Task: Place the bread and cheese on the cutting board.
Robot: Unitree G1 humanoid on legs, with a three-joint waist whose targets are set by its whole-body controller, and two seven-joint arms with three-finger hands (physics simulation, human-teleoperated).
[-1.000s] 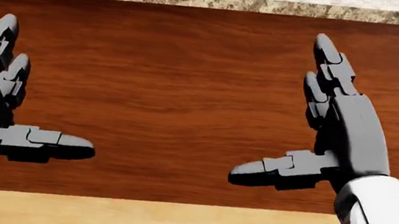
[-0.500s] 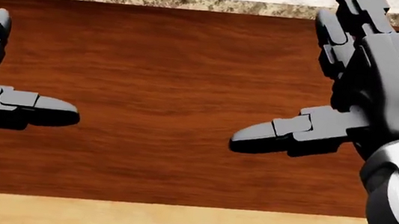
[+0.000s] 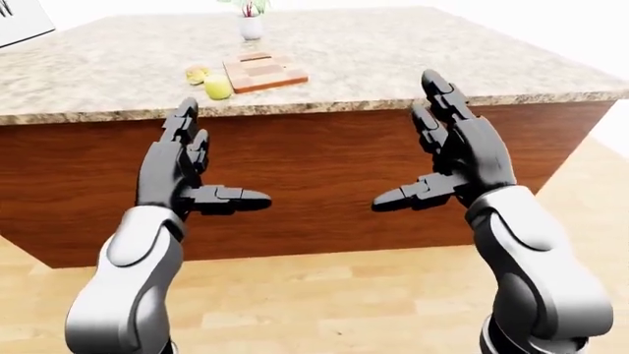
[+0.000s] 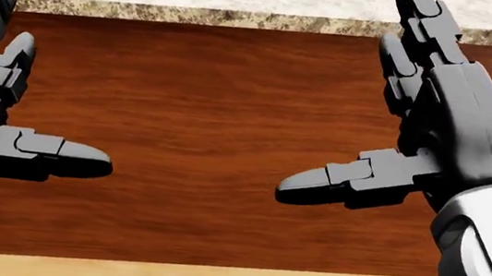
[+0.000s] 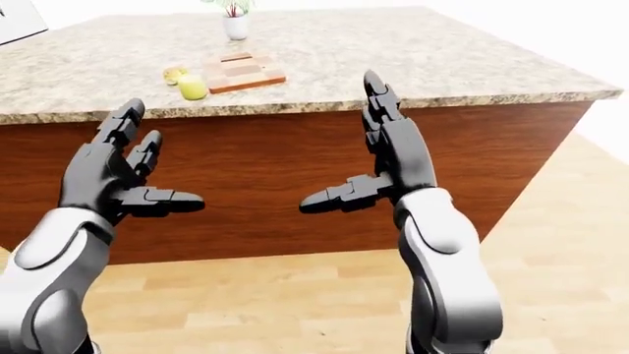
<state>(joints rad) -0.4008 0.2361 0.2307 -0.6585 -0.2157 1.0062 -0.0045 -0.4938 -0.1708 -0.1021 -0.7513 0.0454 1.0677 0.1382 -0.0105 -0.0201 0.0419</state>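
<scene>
Left hand [image 3: 177, 173] spread and empty, well short of the cutting board [image 3: 263, 71]; bread [image 3: 217, 87] and cheese [image 3: 197, 74] just left of that board. Right hand [image 3: 454, 158] likewise splayed, holding nothing, nearer than the board. Risk: reaching from here, falling short or knocking the bread off the counter's [image 3: 413, 59] edge.

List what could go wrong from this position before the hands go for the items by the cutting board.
1. Both hands, left hand and right hand, hang open below the counter edge; raising them carelessly may strike it.
2. The cutting board lies just beyond that edge, so a reach from here may fall short.
3. The yellow item sits right beside the board and could get knocked away.
</scene>
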